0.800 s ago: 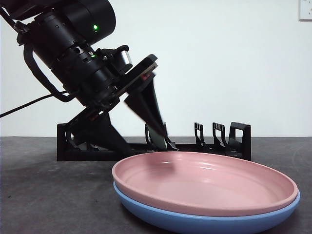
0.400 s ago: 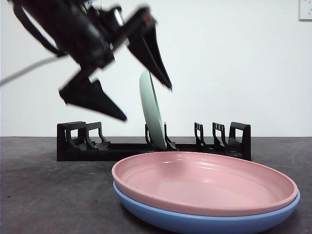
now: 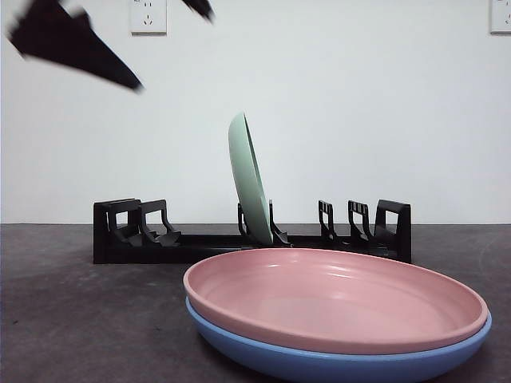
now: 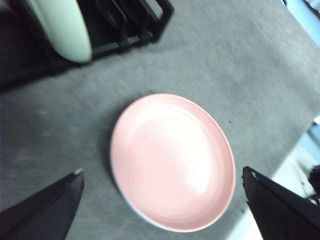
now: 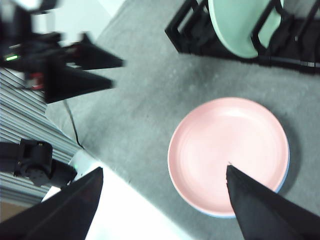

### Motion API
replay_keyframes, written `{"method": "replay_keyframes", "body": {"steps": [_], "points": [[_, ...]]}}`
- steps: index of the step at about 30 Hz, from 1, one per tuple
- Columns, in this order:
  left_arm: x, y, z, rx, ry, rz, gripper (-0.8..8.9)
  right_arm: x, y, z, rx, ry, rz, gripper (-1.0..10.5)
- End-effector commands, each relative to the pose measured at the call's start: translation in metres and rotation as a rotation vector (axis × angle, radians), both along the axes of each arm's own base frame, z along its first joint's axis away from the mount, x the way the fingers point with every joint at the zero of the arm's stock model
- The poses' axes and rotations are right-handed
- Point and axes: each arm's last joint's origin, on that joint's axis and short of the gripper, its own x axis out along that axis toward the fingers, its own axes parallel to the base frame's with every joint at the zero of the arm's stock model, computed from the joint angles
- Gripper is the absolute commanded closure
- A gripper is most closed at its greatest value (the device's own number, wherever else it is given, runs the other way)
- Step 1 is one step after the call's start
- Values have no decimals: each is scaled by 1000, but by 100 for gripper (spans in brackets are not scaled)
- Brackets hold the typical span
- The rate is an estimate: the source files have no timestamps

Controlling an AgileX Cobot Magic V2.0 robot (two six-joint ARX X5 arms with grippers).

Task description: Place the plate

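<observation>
A pale green plate (image 3: 249,179) stands on edge in a middle slot of the black rack (image 3: 128,231), leaning slightly left. It also shows in the left wrist view (image 4: 62,25) and the right wrist view (image 5: 245,25). My left gripper (image 3: 174,49) is open and empty, high at the top left, well clear of the green plate. From its own camera the left gripper (image 4: 161,171) looks down on the pink plate (image 4: 172,160). My right gripper (image 5: 164,169) hangs open and empty high above the table.
In front of the rack a pink plate (image 3: 335,295) lies stacked in a blue plate (image 3: 319,363). The rack's other slots hold nothing. Two wall sockets (image 3: 148,16) sit on the white wall behind. The table's edge runs near the right gripper's side.
The left gripper has let go of the green plate and risen up and to the left, away from the rack. The green plate stays standing in its slot.
</observation>
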Motion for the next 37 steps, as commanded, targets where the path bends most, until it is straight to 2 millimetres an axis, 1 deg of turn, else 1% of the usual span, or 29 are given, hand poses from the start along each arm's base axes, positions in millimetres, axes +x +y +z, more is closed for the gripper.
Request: {"method": "replay_keyframes", "body": {"steps": [1,7,11,13,16,19,22,26,30,32,37], "points": [[-16,13,19,11,-109,21,310,1,0,6,4,-43,9,557],[-55,44,37,2,-209,100,310,0,0,5,3,-39,10,557],[-78,63,44,-12,-264,147,313,0,0,5,-2,-41,10,557],[-91,73,47,-30,-302,168,314,1,0,5,-34,-63,-9,557],[-102,82,48,-28,-333,208,314,9,2,3,-42,-30,-25,557],[-107,86,47,-26,-331,208,314,28,7,0,-49,13,-22,557],[-107,86,47,-26,-331,208,314,48,14,-3,-30,59,0,557],[-108,87,47,-26,-333,208,314,79,28,-10,-2,100,50,557],[-108,87,47,-27,-333,208,314,114,46,-14,-8,136,74,557],[-108,87,47,-27,-333,208,314,130,55,-14,-12,146,89,557],[-108,87,47,-26,-333,208,314,177,81,-4,-30,155,117,557]]}}
